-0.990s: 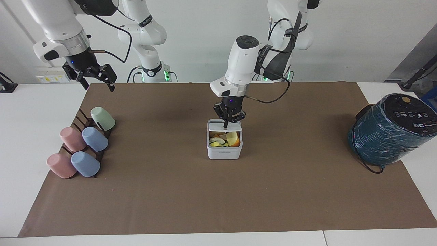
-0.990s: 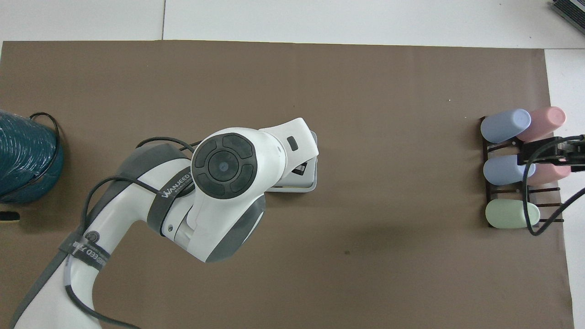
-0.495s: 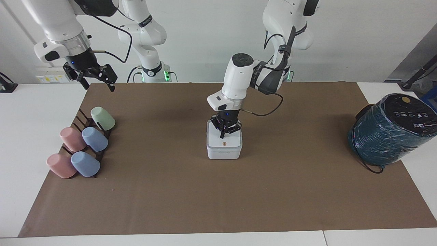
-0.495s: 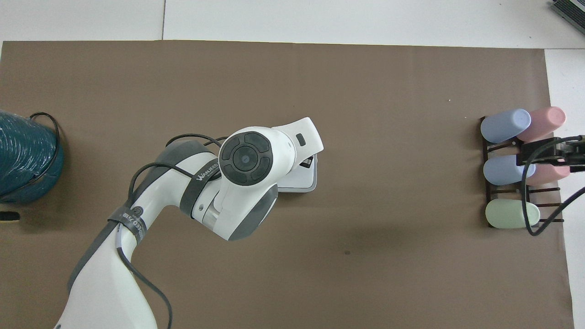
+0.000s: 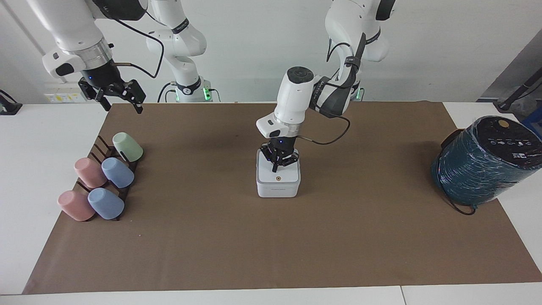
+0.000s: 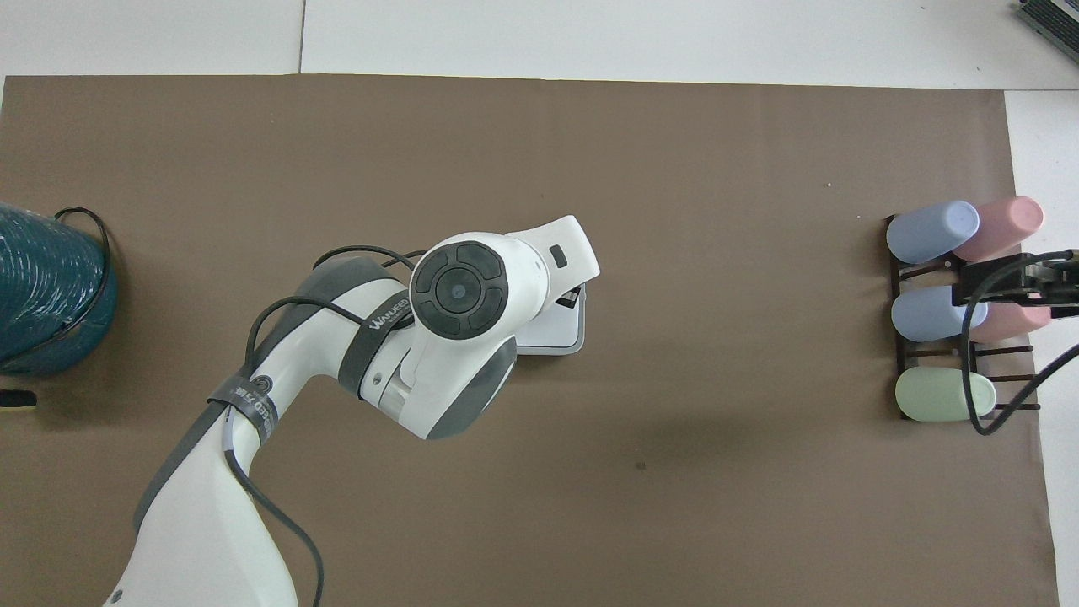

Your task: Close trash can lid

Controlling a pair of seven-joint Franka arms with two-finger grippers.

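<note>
The small white trash can (image 5: 278,189) stands in the middle of the brown mat. Its lid (image 5: 286,174) lies flat on top, with the orange dot facing up. My left gripper (image 5: 277,167) is shut and its tips rest on the lid, on the part nearer the robots. In the overhead view the left arm covers most of the trash can (image 6: 563,335) and hides the gripper. My right gripper (image 5: 122,106) is open and empty, and waits in the air at the right arm's end of the table.
A rack of pastel cups (image 5: 101,182) lies toward the right arm's end and also shows in the overhead view (image 6: 952,312). A large dark teal wrapped cylinder (image 5: 487,161) with a black cable stands at the left arm's end.
One second ago the lid stood half open with food scraps showing. My left gripper pushed it down flat onto the can. Since half a second ago almost nothing has moved.
</note>
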